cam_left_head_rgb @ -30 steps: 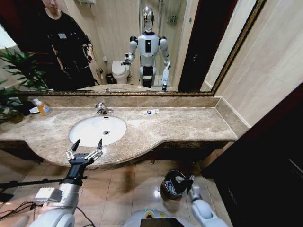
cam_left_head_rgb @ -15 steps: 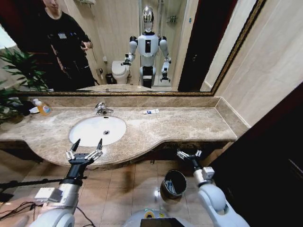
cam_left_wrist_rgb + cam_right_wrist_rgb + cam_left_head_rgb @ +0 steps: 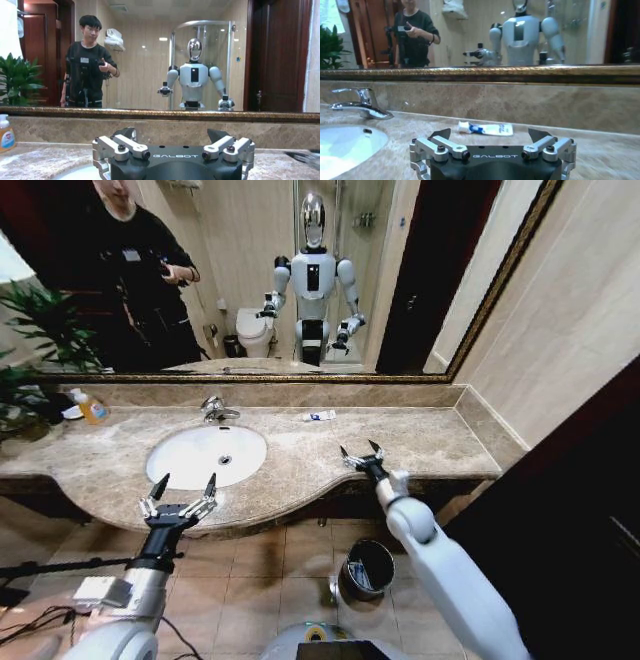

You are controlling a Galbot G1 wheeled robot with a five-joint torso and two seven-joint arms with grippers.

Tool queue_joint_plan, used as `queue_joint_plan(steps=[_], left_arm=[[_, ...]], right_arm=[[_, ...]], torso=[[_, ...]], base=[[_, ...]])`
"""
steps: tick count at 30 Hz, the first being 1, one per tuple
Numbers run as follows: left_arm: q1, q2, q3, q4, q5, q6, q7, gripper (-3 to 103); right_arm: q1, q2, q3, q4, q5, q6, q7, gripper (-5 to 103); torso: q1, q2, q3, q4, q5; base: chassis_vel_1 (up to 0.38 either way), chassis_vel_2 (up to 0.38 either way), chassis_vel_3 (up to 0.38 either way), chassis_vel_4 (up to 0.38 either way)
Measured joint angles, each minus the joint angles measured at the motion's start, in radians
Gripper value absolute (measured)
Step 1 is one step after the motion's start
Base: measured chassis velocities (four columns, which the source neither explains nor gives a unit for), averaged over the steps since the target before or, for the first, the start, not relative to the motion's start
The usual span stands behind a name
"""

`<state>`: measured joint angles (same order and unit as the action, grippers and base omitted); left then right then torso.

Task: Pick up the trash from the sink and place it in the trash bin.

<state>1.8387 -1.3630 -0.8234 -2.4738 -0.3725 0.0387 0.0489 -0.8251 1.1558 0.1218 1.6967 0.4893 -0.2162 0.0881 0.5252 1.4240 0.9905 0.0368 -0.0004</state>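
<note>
**Over the counter: right gripper raised, nothing held**

Right gripper (image 3: 361, 452) over the marble counter (image 3: 420, 442), right of the sink (image 3: 206, 456), fingers spread, empty. White tube with blue end (image 3: 320, 416) lies on the counter at the far side, near the mirror, beyond that gripper; also seen at (image 3: 485, 128). Left gripper (image 3: 179, 494) at the near counter edge by the basin, fingers spread, empty. Trash bin (image 3: 366, 568) on the floor below, near right.

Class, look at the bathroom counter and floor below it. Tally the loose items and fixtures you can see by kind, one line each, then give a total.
White tube with blue end: 1
Orange-liquid bottle: 1
Chrome faucet: 1
White sink: 1
Dark trash bin: 1
Potted plant: 1
Small white dish: 1
Total: 7
</note>
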Motion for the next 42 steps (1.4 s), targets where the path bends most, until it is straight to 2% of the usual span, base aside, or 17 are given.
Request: queue_joint_plan(steps=[3,11,12,20,30,36,42], left_arm=[[0.0,0.0,0.0,0.0,0.0,0.0,0.0,100],[0.0,0.0,0.0,0.0,0.0,0.0,0.0,100],[0.0,0.0,0.0,0.0,0.0,0.0,0.0,100],[0.0,0.0,0.0,0.0,0.0,0.0,0.0,100],[0.0,0.0,0.0,0.0,0.0,0.0,0.0,100],[0.0,0.0,0.0,0.0,0.0,0.0,0.0,100],[0.0,0.0,0.0,0.0,0.0,0.0,0.0,100]], right_arm=[[0.144,0.036,-0.069,-0.133,0.023,-0.006,-0.026,100],[0.329,0.136,-0.17,-0.41,0.024,0.013,-0.059,100],[0.329,0.136,-0.17,-0.41,0.024,0.013,-0.059,100],[0.504,0.269,-0.201,-0.661,-0.001,0.037,-0.088,100],[0.598,0.392,-0.178,-0.887,-0.077,0.067,-0.109,100],[0.604,0.404,-0.162,-0.932,-0.099,0.069,-0.118,100],[0.577,0.378,-0.119,-0.937,-0.115,0.063,-0.12,100]], torso=[[0.0,0.0,0.0,0.0001,0.0001],[0.0,0.0,0.0,0.0,0.0003],[0.0,0.0,0.0,0.0,0.0003],[0.0,0.0,0.0,0.0,0.0],[0.0,0.0,0.0,0.0001,0.0],[0.0,0.0,0.0,0.0,0.0004],[0.0,0.0,0.0,-0.0002,0.0004]], base=[[0.0,0.0,0.0,0.0],[0.0,0.0,0.0,0.0],[0.0,0.0,0.0,0.0],[0.0,0.0,0.0,0.0],[0.0,0.0,0.0,0.0],[0.0,0.0,0.0,0.0],[0.0,0.0,0.0,0.0]])
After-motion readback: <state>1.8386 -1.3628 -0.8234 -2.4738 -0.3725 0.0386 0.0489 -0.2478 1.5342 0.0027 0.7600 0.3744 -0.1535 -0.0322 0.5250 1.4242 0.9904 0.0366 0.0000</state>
